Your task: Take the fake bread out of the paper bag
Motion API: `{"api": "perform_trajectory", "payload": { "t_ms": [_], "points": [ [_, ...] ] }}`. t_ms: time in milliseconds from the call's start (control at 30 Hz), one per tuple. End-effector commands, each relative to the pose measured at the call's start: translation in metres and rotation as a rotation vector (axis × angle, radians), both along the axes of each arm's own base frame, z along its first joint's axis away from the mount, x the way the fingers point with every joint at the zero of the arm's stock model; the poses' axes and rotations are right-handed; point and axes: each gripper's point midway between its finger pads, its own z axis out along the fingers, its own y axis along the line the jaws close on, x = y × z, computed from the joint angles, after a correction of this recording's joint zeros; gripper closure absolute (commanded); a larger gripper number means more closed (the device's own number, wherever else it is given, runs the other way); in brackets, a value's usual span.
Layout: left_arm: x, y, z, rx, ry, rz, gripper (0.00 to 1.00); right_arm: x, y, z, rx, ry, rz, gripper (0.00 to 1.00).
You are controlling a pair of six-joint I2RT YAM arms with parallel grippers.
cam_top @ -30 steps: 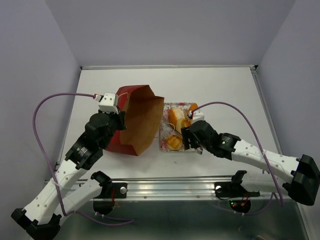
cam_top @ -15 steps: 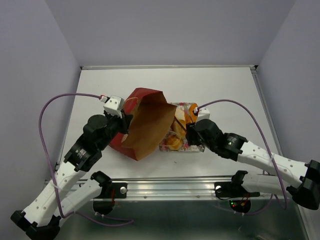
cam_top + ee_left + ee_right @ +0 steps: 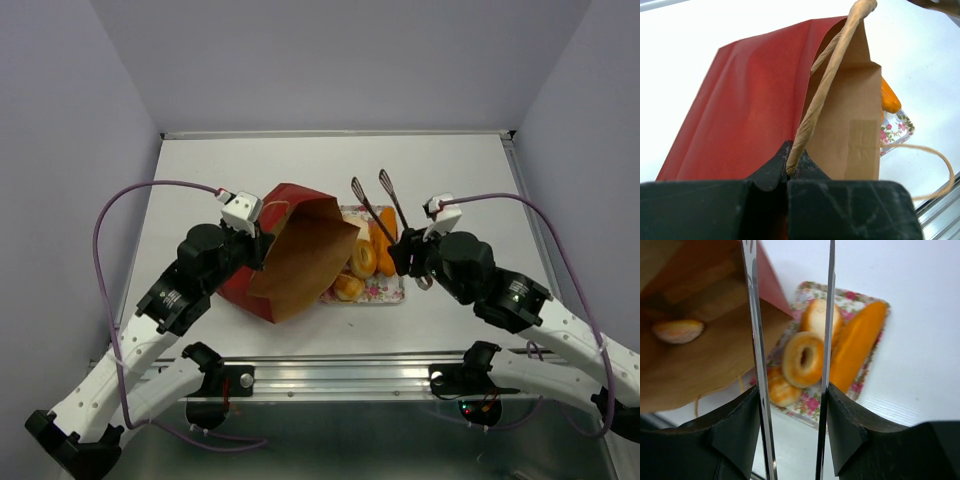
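fake bread (image 3: 802, 359) is found mostly on the floral tray (image 3: 388, 291) at mid-table: a ring, a long loaf (image 3: 857, 347) and two buns. one more bun (image 3: 677, 331) is seen inside the paper bag (image 3: 300, 250), which is tipped with its mouth over the tray's left edge. left gripper (image 3: 788, 167) is clamped tight on the bag's cord handle (image 3: 825, 85). right gripper (image 3: 792, 405) is closing on metal tongs (image 3: 830, 315) above the tray, tong arms apart.

**Count: five pieces of fake bread (image 3: 362, 260), one paper bag (image 3: 300, 255), one floral tray (image 3: 388, 292), one pair of tongs (image 3: 372, 200).**
On the tray lie four pieces: one ring (image 3: 802, 359), one long loaf (image 3: 857, 347) and two round buns (image 3: 816, 316). A fifth piece (image 3: 678, 331) sits inside the bag.
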Motion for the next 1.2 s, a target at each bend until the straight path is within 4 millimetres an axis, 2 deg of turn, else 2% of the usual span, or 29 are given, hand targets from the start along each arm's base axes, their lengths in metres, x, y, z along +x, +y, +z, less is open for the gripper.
{"api": "perform_trajectory", "payload": {
  "t_ms": [0, 33, 100, 233, 267, 333, 367, 433, 467, 567, 600, 667, 767, 900, 967, 1000, 1033, 1067, 1100, 1133, 1167],
  "points": [
    [0.002, -0.002, 0.009, -0.017, -0.045, -0.010, 1.00, -0.047, 0.040, 0.047, 0.088, -0.065, 0.414, 0.45],
    [0.003, -0.003, 0.012, -0.025, -0.054, -0.009, 1.00, -0.067, 0.054, 0.047, 0.098, -0.048, 0.559, 0.45],
    [0.003, -0.003, 0.016, -0.037, -0.070, -0.009, 1.00, -0.083, 0.068, 0.037, 0.091, 0.009, 0.677, 0.46],
    [-0.003, -0.003, 0.028, -0.062, -0.107, -0.026, 1.00, -0.075, 0.073, 0.013, 0.033, 0.070, 0.663, 0.51],
    [-0.008, -0.002, 0.034, -0.071, -0.128, -0.041, 1.00, -0.074, 0.072, 0.013, 0.032, 0.067, 0.655, 0.52],
    [-0.015, -0.001, 0.038, -0.079, -0.149, -0.064, 1.00, -0.072, 0.070, 0.017, 0.043, 0.044, 0.642, 0.52],
    [-0.026, -0.003, 0.045, -0.090, -0.176, -0.116, 1.00, -0.075, 0.065, 0.028, 0.073, 0.005, 0.636, 0.52],
    [-0.038, -0.003, 0.046, -0.089, -0.187, -0.162, 1.00, -0.079, 0.060, 0.046, 0.123, -0.067, 0.641, 0.52],
    [-0.044, -0.005, 0.050, -0.105, -0.206, -0.188, 1.00, -0.087, 0.053, 0.057, 0.144, -0.119, 0.663, 0.52],
    [-0.065, -0.003, 0.066, -0.146, -0.292, -0.251, 1.00, -0.107, 0.047, 0.067, 0.166, -0.185, 0.748, 0.52],
    [-0.072, 0.000, 0.073, -0.163, -0.325, -0.263, 1.00, -0.114, 0.039, 0.078, 0.199, -0.228, 0.752, 0.52],
    [-0.074, 0.001, 0.072, -0.171, -0.339, -0.266, 1.00, -0.109, 0.030, 0.094, 0.236, -0.281, 0.692, 0.52],
    [-0.070, -0.008, 0.062, -0.155, -0.301, -0.297, 1.00, -0.087, 0.008, 0.116, 0.253, -0.352, 0.512, 0.56],
    [-0.043, -0.026, 0.028, -0.056, -0.168, -0.302, 1.00, -0.054, -0.016, 0.133, 0.257, -0.400, 0.275, 0.56],
    [-0.038, -0.034, 0.022, -0.039, -0.140, -0.331, 1.00, -0.034, -0.031, 0.134, 0.238, -0.398, 0.129, 0.56],
    [-0.029, -0.039, 0.022, -0.043, -0.137, -0.320, 1.00, -0.027, -0.038, 0.135, 0.259, -0.390, 0.055, 0.57],
    [-0.025, -0.041, 0.025, -0.051, -0.147, -0.314, 1.00, -0.015, -0.058, 0.137, 0.268, -0.398, -0.089, 0.57],
    [-0.020, -0.041, 0.029, -0.052, -0.172, -0.302, 1.00, -0.008, -0.064, 0.135, 0.264, -0.393, -0.156, 0.57],
    [-0.009, -0.039, 0.045, -0.080, -0.226, -0.249, 1.00, -0.001, -0.082, 0.137, 0.263, -0.397, -0.279, 0.58],
    [0.001, -0.031, 0.053, -0.098, -0.251, -0.174, 1.00, 0.001, -0.088, 0.139, 0.264, -0.400, -0.320, 0.57],
    [0.021, -0.006, 0.062, -0.127, -0.266, 0.027, 1.00, 0.004, -0.090, 0.143, 0.257, -0.402, -0.345, 0.57]
  ]
}}
